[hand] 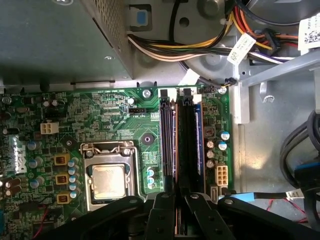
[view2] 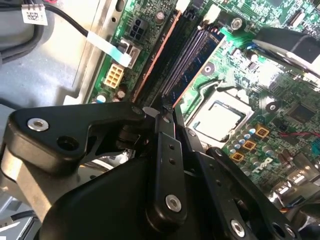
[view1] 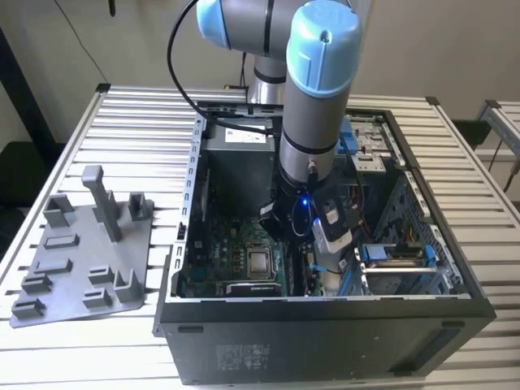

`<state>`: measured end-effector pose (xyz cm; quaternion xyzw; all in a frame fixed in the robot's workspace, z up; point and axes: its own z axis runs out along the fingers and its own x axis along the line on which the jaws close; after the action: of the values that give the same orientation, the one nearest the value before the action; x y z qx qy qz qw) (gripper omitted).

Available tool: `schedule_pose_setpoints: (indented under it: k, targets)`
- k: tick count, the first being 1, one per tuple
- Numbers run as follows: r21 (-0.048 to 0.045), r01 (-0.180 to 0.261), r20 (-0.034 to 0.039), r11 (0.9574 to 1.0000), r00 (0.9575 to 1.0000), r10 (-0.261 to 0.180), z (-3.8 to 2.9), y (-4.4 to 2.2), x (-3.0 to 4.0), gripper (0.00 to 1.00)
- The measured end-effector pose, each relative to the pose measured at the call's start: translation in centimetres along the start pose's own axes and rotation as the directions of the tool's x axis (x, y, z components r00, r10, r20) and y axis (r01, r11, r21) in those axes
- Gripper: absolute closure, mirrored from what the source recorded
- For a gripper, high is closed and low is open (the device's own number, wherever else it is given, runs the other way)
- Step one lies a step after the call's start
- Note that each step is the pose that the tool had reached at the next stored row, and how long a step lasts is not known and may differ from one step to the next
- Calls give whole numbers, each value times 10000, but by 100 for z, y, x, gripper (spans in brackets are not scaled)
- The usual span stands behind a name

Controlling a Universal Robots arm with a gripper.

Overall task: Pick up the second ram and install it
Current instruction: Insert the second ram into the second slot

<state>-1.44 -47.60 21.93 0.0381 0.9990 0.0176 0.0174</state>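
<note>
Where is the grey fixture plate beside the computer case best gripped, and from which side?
Grip the grey fixture plate by its tall upright post, from above: it stands clear, while the plate's thin edges lie flat on the slatted table.

End effector [hand: 176, 212] base cut off by frame edge in both wrist views; fingertips hide memory slots' [hand: 180, 145] near ends.

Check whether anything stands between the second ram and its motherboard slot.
Nothing visible does. The gripper holds the second ram edge-down along the memory slots, with no cable or part between them.
</note>
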Motion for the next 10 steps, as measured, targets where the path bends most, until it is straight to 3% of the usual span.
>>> schedule_pose_setpoints:
  k: [10]
  targets:
    - [-2, 2, 0, 10000, 10000, -2, 8, 29, 5, 86]
